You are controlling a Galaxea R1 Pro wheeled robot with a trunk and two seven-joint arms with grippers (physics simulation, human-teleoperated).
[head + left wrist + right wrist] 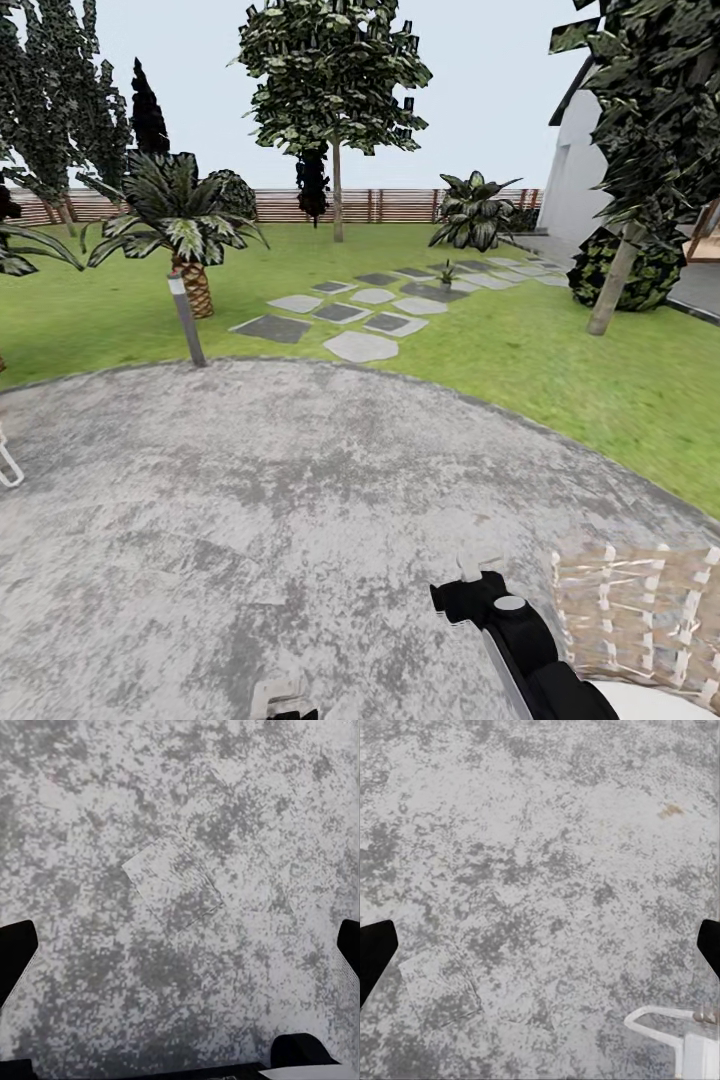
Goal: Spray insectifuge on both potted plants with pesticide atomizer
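1. We stood on a round grey paved patch (300, 500) at the edge of the lawn (560, 370), looking across the garden toward a brown slat fence (400, 205)
2. Grey stepping stones (362, 346) led away over the grass toward two potted plants: a small one in a pot (446, 275) sitting on the stones, and a bigger one with pale-speckled leaves (473, 212) farther back, near the fence
3. We could not pick out the atomizer anywhere; if it lay in the garden, it was hidden or too small to tell
4. A grey bollard lamp (186, 320) stood at the paving's rim beside a palm (180, 225), and we judged neither to be a task item
5. The left gripper (180, 945) pointed down at bare paving, its two dark fingertips wide apart with nothing between them
6. The right gripper (540, 949) was the same: fingertips spread wide over the paving and holding nothing
7. A black arm segment (510, 625) showed low in the head view, next to a woven chair (640, 610)
8. We judged the step in hand to be searching and driving, with the task barely begun
9. To do it well, we would have turned the head slowly across the lawn and stones, kept both arms tucked while rolling, and steered clear of the lamp and palm
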